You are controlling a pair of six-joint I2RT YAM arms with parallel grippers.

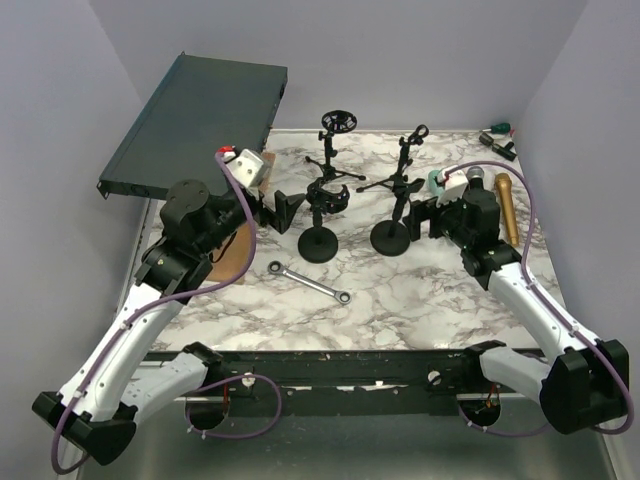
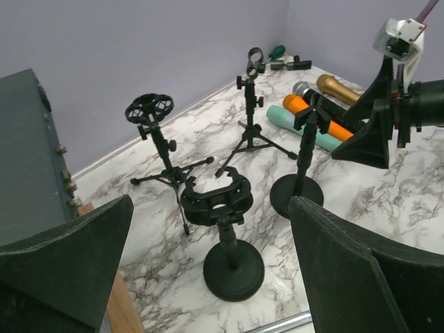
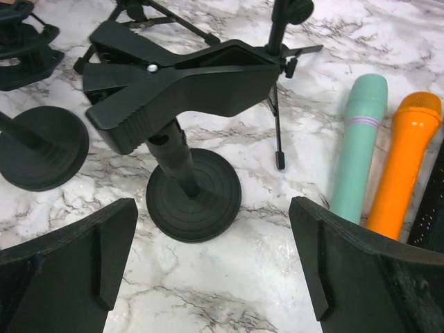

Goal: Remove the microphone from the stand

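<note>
Several microphones lie flat on the marble table at the right: a gold one (image 1: 506,206), a teal one (image 3: 357,146), an orange one (image 3: 406,158) and a grey-headed black one (image 2: 302,89). None sits in a stand. A round-base stand with a ring clip (image 2: 216,201) is just ahead of my left gripper (image 2: 211,229), which is open and empty. The round-base stand with a spring clamp (image 3: 182,80) is ahead of my right gripper (image 3: 212,270), also open and empty. In the top view the left gripper (image 1: 286,210) and right gripper (image 1: 419,216) flank these two stands.
Two tripod stands (image 1: 338,125) (image 1: 414,138) stand behind the round-base ones. A wrench (image 1: 310,283) lies at the front middle. A dark rack unit (image 1: 195,125) leans at the back left beside a wooden board (image 1: 231,256). Small items (image 1: 498,136) sit in the back right corner.
</note>
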